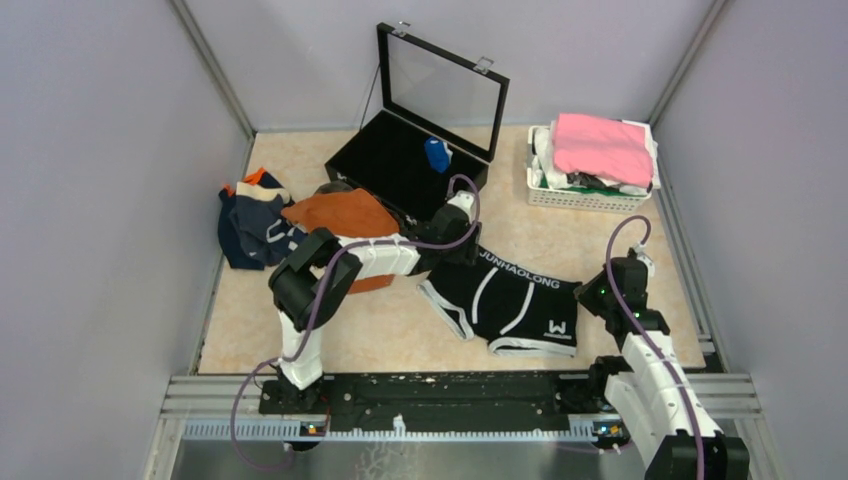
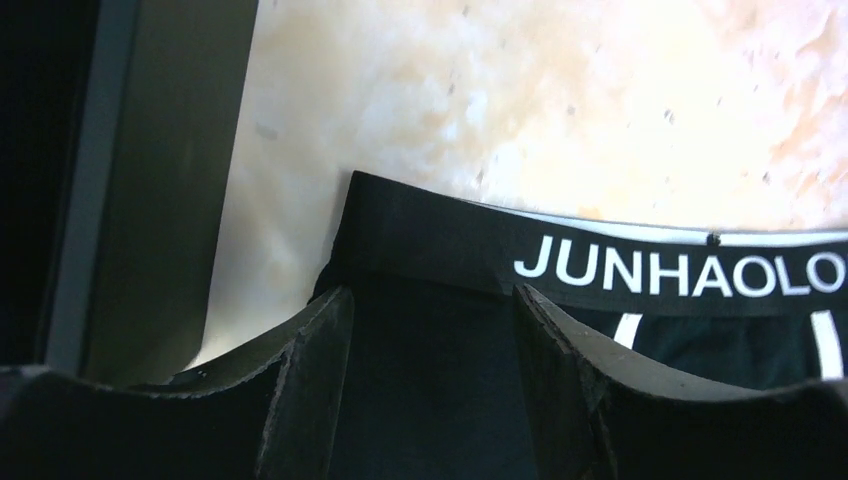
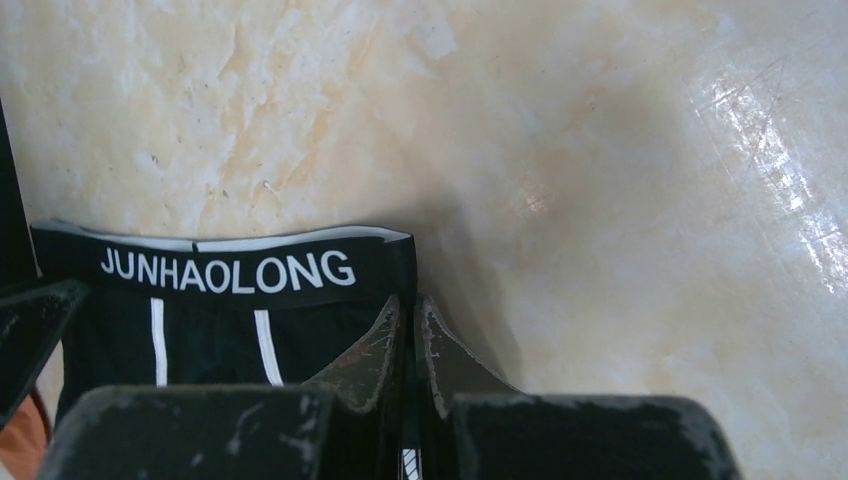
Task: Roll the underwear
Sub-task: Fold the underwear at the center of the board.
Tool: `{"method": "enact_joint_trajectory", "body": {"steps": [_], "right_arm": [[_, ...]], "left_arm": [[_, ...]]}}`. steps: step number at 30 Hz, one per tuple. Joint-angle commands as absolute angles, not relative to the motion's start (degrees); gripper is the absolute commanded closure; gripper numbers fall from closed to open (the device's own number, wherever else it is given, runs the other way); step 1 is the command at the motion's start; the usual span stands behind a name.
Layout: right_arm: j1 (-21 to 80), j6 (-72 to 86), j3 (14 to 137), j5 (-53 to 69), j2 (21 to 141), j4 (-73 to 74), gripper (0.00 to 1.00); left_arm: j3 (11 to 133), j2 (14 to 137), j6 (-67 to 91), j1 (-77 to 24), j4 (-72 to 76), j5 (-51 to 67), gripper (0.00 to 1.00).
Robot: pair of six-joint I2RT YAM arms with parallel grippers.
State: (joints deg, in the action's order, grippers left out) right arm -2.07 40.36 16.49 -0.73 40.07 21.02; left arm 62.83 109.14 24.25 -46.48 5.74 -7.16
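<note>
The black stretch-knit boxer briefs [image 1: 510,300], white-piped with a lettered waistband, lie spread flat on the beige marbled worktop [image 3: 600,150], directly between the two end effectors. The left end effector [image 2: 430,300] is open, its jaws apart above the left corner of the waistband, with black fabric showing in the gap and nothing pinched. The right end effector [image 3: 405,305] is closed, its tips at the right end of the waistband. Whether any cloth is caught between them cannot be told.

The garment looks light, limp and a little springy. It should fold and drag easily but will not keep a shape unless pressed. The doubled elastic waistband is the firmest part, so its two corners, one at each end effector, are probably the best holds.

The waistband is on the side away from the arm bases and the leg openings are on the near side. The long axis runs along the waistband from one end effector to the other, slanting so the left end lies slightly farther out.
</note>
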Motion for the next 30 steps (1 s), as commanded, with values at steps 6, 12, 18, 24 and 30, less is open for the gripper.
{"method": "enact_joint_trajectory", "body": {"steps": [6,12,18,24,30], "right_arm": [[-2.8,41.4,16.3,-0.1,38.2,21.7,1.0],[-2.7,42.2,15.6,1.5,38.0,21.0,1.0],[-2.7,43.1,14.7,2.8,38.2,20.2,1.0],[-2.7,43.4,14.7,2.4,38.5,20.1,1.0],[-2.8,43.6,14.5,2.4,39.0,19.9,1.0]], "left_arm": [[76.1,120.9,18.5,-45.1,7.0,-1.5,0.34],[85.7,125.1,15.3,-43.4,4.7,-0.3,0.34],[83.1,116.7,13.1,-43.9,7.5,-0.3,0.3],[71.9,103.8,13.8,-48.3,9.0,-3.0,0.28],[59.4,96.1,20.3,-58.5,12.6,-2.2,0.29]]}}
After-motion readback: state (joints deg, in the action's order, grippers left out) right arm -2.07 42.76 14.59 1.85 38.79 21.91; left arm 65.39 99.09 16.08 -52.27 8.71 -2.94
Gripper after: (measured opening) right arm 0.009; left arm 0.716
